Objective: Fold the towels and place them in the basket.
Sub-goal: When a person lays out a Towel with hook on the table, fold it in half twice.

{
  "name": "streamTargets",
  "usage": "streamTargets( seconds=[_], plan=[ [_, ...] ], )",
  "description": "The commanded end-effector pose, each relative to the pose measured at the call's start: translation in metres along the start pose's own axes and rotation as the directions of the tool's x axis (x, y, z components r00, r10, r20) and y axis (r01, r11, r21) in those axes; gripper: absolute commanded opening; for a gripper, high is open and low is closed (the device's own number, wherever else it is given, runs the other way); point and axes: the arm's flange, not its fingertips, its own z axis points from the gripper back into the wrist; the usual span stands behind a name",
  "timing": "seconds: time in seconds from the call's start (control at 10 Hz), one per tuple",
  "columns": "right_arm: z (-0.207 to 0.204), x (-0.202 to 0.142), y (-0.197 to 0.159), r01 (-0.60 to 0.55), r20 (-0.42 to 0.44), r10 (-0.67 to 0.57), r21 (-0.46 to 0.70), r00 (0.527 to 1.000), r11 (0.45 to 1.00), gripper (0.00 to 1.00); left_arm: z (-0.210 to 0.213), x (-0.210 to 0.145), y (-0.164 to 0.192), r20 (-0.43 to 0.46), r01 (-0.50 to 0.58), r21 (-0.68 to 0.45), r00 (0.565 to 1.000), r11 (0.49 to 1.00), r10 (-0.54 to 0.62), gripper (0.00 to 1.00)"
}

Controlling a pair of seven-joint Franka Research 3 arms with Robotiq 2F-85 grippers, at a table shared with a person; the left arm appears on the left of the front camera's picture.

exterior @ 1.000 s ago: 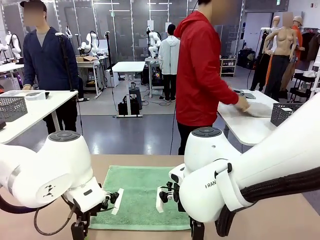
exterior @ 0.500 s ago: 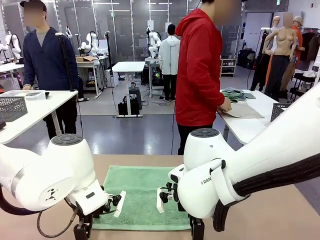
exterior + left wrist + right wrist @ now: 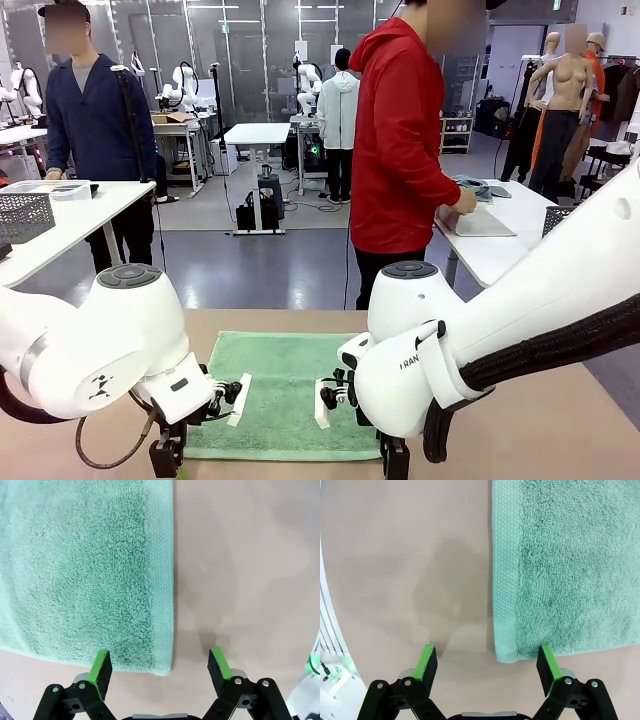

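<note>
**Towel.** The mint green towel [image 3: 285, 385] is looped terry cloth with a flat woven band along its short edge. It lies spread flat on the tan table [image 3: 540, 440], with no fold in it.

**Views.** Use the front view for the overall layout: the towel sits between the two arms, with its long sides running away from the robot. Use the wrist views for detail: each shows one near corner of the towel, its woven band and the shadow on the bare table beside it.

**Left gripper** [image 3: 160, 652]. The jaws stand wide apart and hold nothing. The towel's corner lies between the fingers. One green pad is over the terry near the edge, the other over bare table.

**Right gripper** [image 3: 487, 649]. The jaws stand wide apart and hold nothing. The other near corner lies between the fingers. One pad is at the towel's near edge, the other over bare table.
</note>
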Motion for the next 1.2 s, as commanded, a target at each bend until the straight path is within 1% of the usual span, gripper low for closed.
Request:
streamTargets(
  seconds=[0.0,0.1,0.3,0.4,0.5,0.6,0.7,0.8,0.9,1.1],
  plan=[
    [-0.0044,0.0000,-0.0045,-0.018,0.042,0.018,-0.002,0.999,1.000,0.80,-0.0015,-0.0049,-0.0031,-0.017,0.013,0.042,1.000,0.999,-0.012,0.80],
    [-0.0048,-0.0002,-0.0041,-0.015,0.044,0.015,-0.005,0.999,1.000,0.80,-0.0015,-0.0056,-0.0030,-0.013,0.008,0.035,1.000,0.999,-0.008,0.78],
    [-0.0035,-0.0002,-0.0029,-0.012,0.041,0.013,-0.025,0.999,1.000,0.80,-0.0002,-0.0064,-0.0031,-0.016,0.006,0.055,1.000,0.998,-0.005,0.78],
    [-0.0025,-0.0003,-0.0029,-0.014,0.035,0.016,-0.048,0.999,0.999,0.80,-0.0007,-0.0056,-0.0030,-0.034,0.033,0.076,0.999,0.997,-0.030,0.67],
    [-0.0017,-0.0006,-0.0027,-0.013,0.034,0.015,-0.049,0.999,0.999,0.80,-0.0006,-0.0053,-0.0032,-0.028,0.025,0.081,0.999,0.996,-0.023,0.58],
    [-0.0010,-0.0005,-0.0030,-0.011,0.030,0.012,-0.051,0.999,0.999,0.80,0.0003,-0.0056,-0.0029,-0.026,0.014,0.089,1.000,0.996,-0.012,0.63],
    [-0.0003,-0.0004,-0.0029,-0.013,0.027,0.014,-0.056,1.000,0.998,0.80,0.0009,-0.0066,-0.0034,-0.036,0.013,0.112,0.999,0.994,-0.009,0.63],
    [0.0006,0.0001,-0.0035,-0.014,0.025,0.015,-0.062,1.000,0.998,0.80,0.0009,-0.0071,-0.0030,-0.050,0.029,0.116,0.998,0.993,-0.023,0.51],
    [0.0008,0.0007,-0.0036,-0.010,0.020,0.012,-0.063,1.000,0.998,0.80,0.0012,-0.0079,-0.0018,-0.033,0.006,0.092,0.999,0.996,-0.003,0.42],
    [0.0014,0.0011,-0.0054,-0.006,0.011,0.007,-0.044,1.000,0.999,0.80,0.0003,-0.0076,-0.0006,-0.032,-0.010,0.054,0.999,0.998,0.011,0.42]
  ],
)
